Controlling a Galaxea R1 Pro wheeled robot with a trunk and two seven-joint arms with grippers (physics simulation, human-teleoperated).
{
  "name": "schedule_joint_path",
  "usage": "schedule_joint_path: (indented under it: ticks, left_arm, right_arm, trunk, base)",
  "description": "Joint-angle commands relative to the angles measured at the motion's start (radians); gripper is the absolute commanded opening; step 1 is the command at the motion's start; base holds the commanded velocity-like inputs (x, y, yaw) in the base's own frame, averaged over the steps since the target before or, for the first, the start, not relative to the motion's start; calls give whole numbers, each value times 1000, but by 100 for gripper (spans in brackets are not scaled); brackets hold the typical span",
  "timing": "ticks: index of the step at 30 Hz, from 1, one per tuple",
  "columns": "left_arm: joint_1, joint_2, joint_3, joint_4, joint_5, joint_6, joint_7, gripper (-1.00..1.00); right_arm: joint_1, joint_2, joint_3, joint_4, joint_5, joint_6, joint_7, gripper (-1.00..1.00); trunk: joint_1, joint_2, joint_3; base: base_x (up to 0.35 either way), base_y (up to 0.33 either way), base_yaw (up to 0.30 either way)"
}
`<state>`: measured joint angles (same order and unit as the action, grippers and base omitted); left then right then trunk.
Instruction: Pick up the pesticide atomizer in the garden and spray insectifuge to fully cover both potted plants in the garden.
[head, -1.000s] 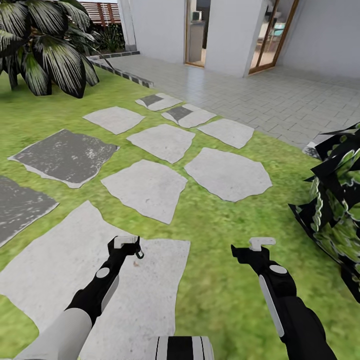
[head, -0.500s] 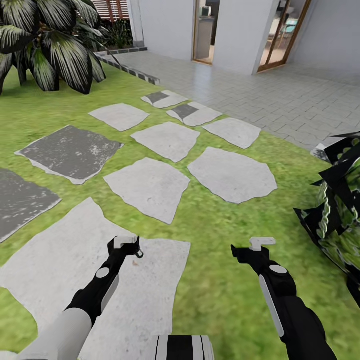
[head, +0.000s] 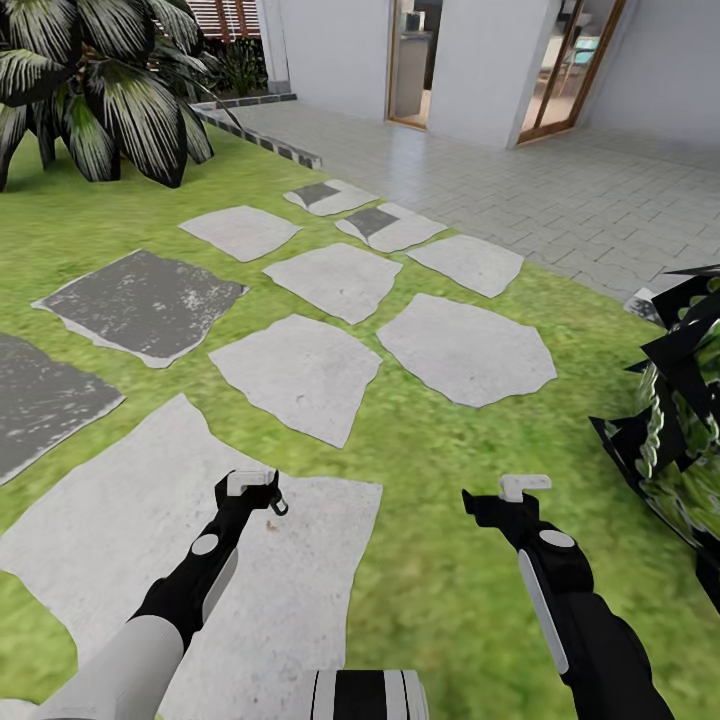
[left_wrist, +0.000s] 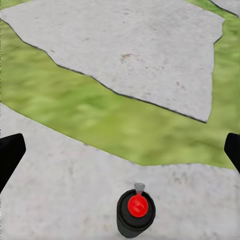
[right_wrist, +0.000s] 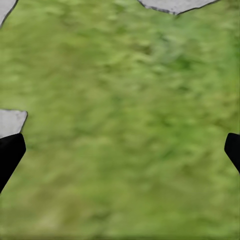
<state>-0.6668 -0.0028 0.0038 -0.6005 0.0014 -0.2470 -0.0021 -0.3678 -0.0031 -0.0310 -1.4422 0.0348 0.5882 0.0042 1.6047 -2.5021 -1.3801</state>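
Note:
The pesticide atomizer is in view; the potted plants are out of view. I am over the garden's green lawn (head: 450, 450) with pale stepping stones (head: 295, 375). My left gripper (head: 250, 488) hangs open above a large grey slab (head: 120, 520); in the left wrist view its fingers (left_wrist: 10, 155) stand wide apart with nothing between them (left_wrist: 120, 155). My right gripper (head: 512, 492) is open over bare grass (right_wrist: 120, 125), and it too holds nothing (right_wrist: 120, 155).
The small black pesticide atomizer with a red top (left_wrist: 136, 215) stands on the slab under my left gripper. A big striped agave (head: 680, 420) crowds the right edge. Palms (head: 100, 90) stand far left. A tiled terrace (head: 560, 190) and house doors (head: 415, 60) lie ahead.
The whole picture has shifted slightly since a second ago, so the camera moved. Both arms keep the same pose and both grippers stay open.

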Motion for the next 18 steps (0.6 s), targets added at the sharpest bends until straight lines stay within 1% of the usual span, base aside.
schedule_joint_path:
  ticks: [1, 4, 18]
  left_arm:
    - [0, 0, 1, 1, 0, -3, 0, 100]
    - [0, 0, 0, 1, 0, -3, 1, 100]
    - [0, 0, 1, 2, 0, -3, 1, 100]
  right_arm:
    - [0, 0, 0, -1, 4, 5, 0, 100]
    - [0, 0, 0, -1, 4, 5, 0, 100]
    - [0, 0, 2, -1, 4, 5, 0, 100]
  trunk:
    - [0, 0, -1]
    - [0, 0, -1]
    - [6, -4, -55]
  base:
    - [0, 0, 0]
    - [0, 0, 0]
    - [0, 0, 0]
